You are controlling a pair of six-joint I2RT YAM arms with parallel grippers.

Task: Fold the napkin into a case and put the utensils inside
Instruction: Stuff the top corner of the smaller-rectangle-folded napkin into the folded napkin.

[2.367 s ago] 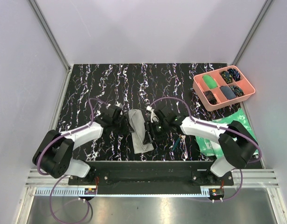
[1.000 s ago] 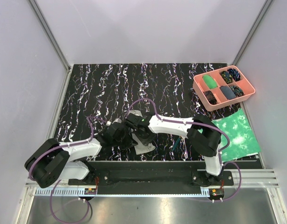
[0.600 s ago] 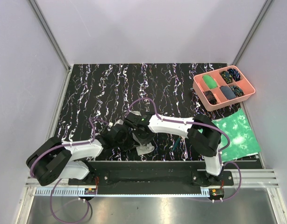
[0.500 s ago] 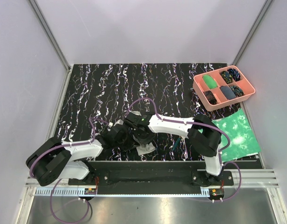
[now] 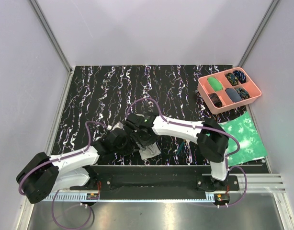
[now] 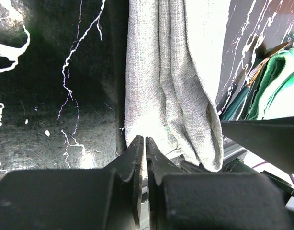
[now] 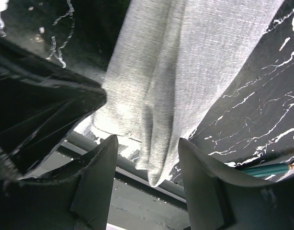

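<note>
Black marbled tabletop [image 5: 113, 86] carries everything. At its right edge lie a green-and-white mottled sheet [image 5: 240, 136] and, beyond it, a pink compartmented tray [image 5: 200, 86], both well apart from the work.

The napkin [image 5: 149, 152] lies near the front edge of the tabletop, between the two arms. It is already folded lengthwise into a narrow grey band. The left wrist view shows several layers of the napkin [image 6: 171, 86] stacked side by side, with a rounded fold on the right. Its near end reaches the metal rail at the front edge.

The left hand [image 6: 144, 143] sits at that near end with its jaws closed to a sliver, empty, on or just over the left fold of the cloth. The right hand [image 7: 147, 153] hovers over the same end, fingers spread wide and holding nothing, with the napkin [image 7: 185, 72] running between them.

The utensils [image 5: 181, 146] lie on the tabletop just to the right of the cloth, near the green sheet. A teal handle [image 7: 262, 169] shows in the right wrist view, clearly outside the napkin.

By my reading the lengthwise folding is largely done, but no finished pocket shows yet. The near end probably needs turning up to close the bottom, and loading the utensils has not yet begun
</note>
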